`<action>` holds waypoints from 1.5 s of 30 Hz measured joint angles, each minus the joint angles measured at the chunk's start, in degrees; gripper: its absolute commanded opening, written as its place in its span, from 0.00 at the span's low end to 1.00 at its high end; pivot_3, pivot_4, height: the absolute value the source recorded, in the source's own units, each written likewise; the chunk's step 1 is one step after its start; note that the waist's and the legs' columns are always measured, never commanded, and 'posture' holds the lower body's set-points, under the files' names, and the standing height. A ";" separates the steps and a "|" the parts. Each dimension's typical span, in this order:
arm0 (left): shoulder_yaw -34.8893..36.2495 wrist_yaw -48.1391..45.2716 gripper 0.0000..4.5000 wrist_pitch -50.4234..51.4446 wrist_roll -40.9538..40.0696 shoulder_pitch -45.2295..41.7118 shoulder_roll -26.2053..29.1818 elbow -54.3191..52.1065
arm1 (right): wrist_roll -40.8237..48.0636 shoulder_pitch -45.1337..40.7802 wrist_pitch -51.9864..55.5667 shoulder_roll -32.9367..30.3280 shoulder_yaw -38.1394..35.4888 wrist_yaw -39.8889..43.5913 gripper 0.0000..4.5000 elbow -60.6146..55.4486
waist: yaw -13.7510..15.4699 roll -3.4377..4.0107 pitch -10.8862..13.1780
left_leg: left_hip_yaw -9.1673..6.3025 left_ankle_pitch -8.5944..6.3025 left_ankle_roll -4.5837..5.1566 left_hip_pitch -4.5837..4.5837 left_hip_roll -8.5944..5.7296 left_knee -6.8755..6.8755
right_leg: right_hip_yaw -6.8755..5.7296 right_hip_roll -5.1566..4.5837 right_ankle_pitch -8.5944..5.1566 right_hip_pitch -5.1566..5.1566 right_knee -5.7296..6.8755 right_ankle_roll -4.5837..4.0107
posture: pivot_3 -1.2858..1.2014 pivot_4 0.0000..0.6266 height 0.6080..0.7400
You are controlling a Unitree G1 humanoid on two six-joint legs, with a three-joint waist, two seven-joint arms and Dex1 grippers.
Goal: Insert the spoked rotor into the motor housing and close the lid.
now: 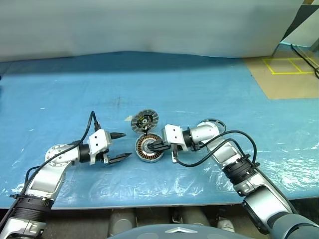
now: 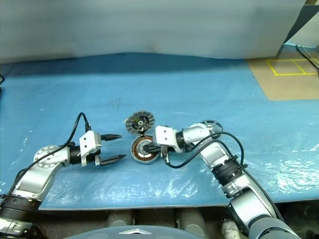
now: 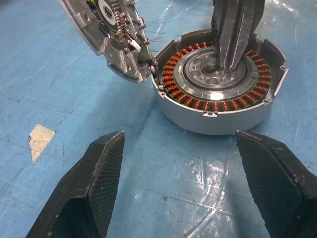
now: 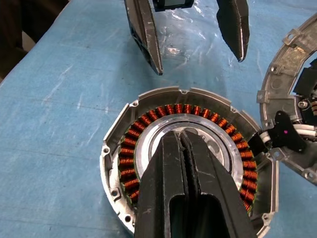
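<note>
The motor housing (image 1: 141, 150), a silver-rimmed puck with copper coils (image 4: 130, 163), lies on the blue sheet between my two grippers. My right gripper (image 1: 151, 146) reaches in from the right, shut, its tips resting on the pale hub (image 3: 198, 64). The grey ribbed lid (image 1: 145, 121) sits just beyond the housing, tilted against its rim (image 3: 111, 34) and joined to it by short wires. My left gripper (image 1: 127, 145) is open, a short gap to the left of the housing, with nothing between its fingers (image 3: 99, 168). A shiny round piece that looks like the spoked rotor (image 1: 214, 122) is partly hidden behind my right wrist.
A blue plastic sheet (image 1: 60, 89) covers the table, whose front edge runs close below both arms. A black cable (image 1: 239, 133) loops off my right wrist. A small pale scrap (image 3: 39, 140) lies on the sheet near the lid. A brown patch with yellow tape (image 1: 289, 64) lies far right.
</note>
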 measured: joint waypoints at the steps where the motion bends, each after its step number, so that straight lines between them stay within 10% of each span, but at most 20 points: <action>1: 0.00 0.02 0.83 -0.01 0.01 0.00 0.00 0.02 | -0.03 -0.19 -0.27 0.00 0.00 0.00 0.01 0.31 | 0.02 0.00 0.00 | 0.00 0.00 0.00 0.00 0.00 0.01 | 0.00 0.00 0.01 0.01 0.00 0.00 | 0.52 0.24 1.00; 45: 0.00 -0.12 0.83 0.06 0.29 0.18 -0.01 -0.04 | -1.15 -4.02 -3.05 3.12 0.00 0.60 0.01 6.89 | -0.16 0.00 0.00 | 0.00 0.00 0.01 -0.02 0.03 0.04 | 0.00 0.01 0.05 -0.03 0.00 -0.01 | 0.52 0.24 1.00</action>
